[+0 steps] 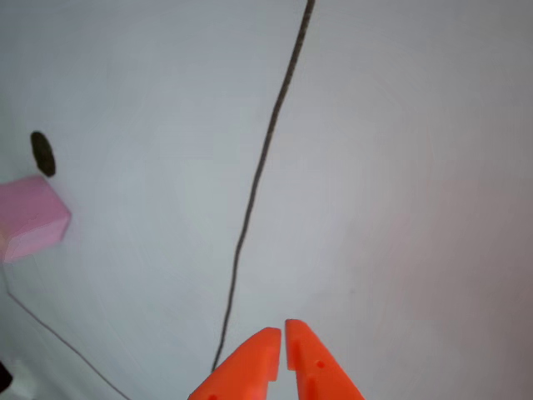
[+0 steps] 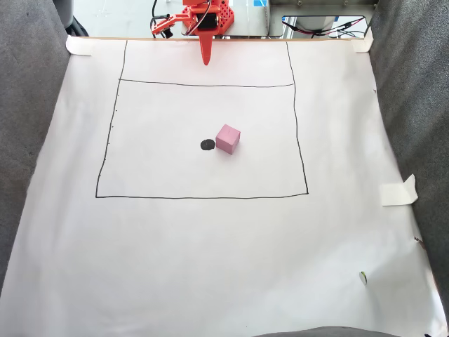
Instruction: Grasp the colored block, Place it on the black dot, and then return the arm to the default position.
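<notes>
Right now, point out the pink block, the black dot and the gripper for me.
pink block (image 2: 228, 137), fixed view, on its top face.
black dot (image 2: 208, 145), fixed view, on its middle.
gripper (image 1: 283, 340), other view, between the orange tips.

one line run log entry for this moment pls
gripper: shut, empty, at top edge of sheet | pink block: on paper beside black dot, not on it | phase: block not yet placed

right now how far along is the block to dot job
Nothing looks done for certain. The pink block sits on the paper beside the black dot, not on it; the dot shows fully uncovered. Nothing is in hand: the gripper is pulled back at the far edge of the sheet, its fingers nearly together and holding nothing. Left: grasp the block, set it on the dot, then go back to rest.
</notes>
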### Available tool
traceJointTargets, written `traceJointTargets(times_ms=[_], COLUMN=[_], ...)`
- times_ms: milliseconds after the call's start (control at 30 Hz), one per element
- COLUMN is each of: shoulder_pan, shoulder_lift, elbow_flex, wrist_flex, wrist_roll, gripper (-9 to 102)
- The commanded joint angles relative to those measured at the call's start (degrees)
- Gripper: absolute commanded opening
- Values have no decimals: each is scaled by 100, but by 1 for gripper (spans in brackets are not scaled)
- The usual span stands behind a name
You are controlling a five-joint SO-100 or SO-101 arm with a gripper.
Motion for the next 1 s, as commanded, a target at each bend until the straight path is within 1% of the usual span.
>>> traceJointTargets(times_ms=[0,667,800,867,967], shoulder_pan=[18,9,53,97,-79], shoulder_lift=[26,26,-53,-352,-984], elbow_flex=[-299,-299,-237,-580,-1591], wrist_flex=[18,18,-510,-650,-158], wrist_roll=[-9,-35,-105,-9,325], gripper=[0,0,0,0,0])
